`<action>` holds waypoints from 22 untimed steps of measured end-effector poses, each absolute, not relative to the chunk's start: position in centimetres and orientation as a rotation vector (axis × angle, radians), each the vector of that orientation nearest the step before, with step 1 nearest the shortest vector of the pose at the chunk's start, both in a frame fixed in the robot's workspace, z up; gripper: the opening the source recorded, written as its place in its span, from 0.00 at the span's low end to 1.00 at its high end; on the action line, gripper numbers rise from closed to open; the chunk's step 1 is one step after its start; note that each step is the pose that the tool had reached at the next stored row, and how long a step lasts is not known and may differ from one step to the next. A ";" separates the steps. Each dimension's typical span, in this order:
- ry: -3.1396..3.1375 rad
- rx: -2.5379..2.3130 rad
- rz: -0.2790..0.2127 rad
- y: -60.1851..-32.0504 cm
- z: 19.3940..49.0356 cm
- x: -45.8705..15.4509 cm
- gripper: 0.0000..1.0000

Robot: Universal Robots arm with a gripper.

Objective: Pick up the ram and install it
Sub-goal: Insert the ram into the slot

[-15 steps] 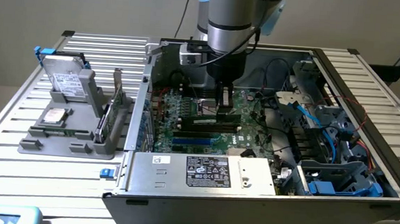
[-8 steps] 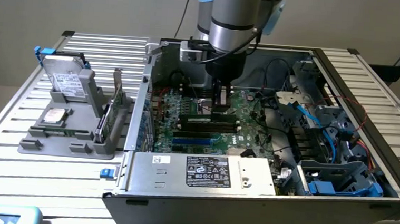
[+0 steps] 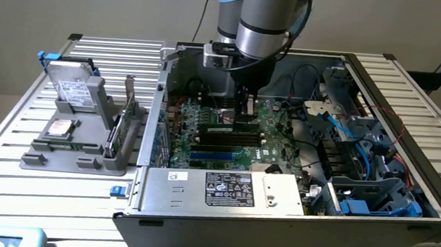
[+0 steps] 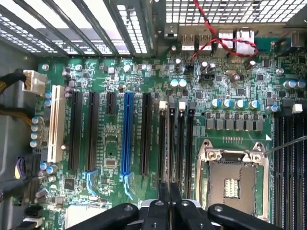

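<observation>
Arm reaches down from the upper centre of the exterior frame into the open computer case (image 3: 408,107), which sits on the slatted aluminium table (image 3: 8,167). The gripper (image 3: 247,107) is low over the motherboard (image 3: 278,133), just above the bank of black memory slots (image 3: 227,137). In the wrist view the gripper (image 4: 170,188) has its black fingers (image 4: 163,206) pinched almost together on the ram (image 4: 167,143). The ram is seen edge-on as a thin pale strip running out from the fingertips, in line with one of the narrow black memory slots (image 4: 184,139). Cannot tell whether its lower edge is touching the slot or just above it. Beside those slots lie the open CPU socket (image 4: 232,184) on one side and a long blue expansion slot (image 4: 127,134) on the other. At the exterior view's left, close beside the case, a grey holder (image 3: 71,157) carries a silver hard drive (image 3: 75,87) and an upright green expansion card (image 3: 123,122). The power supply (image 3: 231,189) with its white label occupies the near edge of the case.
</observation>
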State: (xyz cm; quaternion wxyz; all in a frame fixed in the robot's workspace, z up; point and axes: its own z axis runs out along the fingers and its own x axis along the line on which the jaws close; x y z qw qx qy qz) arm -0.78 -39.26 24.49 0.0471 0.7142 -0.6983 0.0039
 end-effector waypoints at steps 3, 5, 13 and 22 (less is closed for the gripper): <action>-2.122 2.174 0.006 -39.3 24.5 0.2 0.12; -2.110 2.161 0.006 -39.3 24.6 0.7 0.12; -2.087 2.137 0.020 -39.2 24.6 0.8 0.12; -2.104 2.142 0.056 -39.1 24.5 0.3 0.12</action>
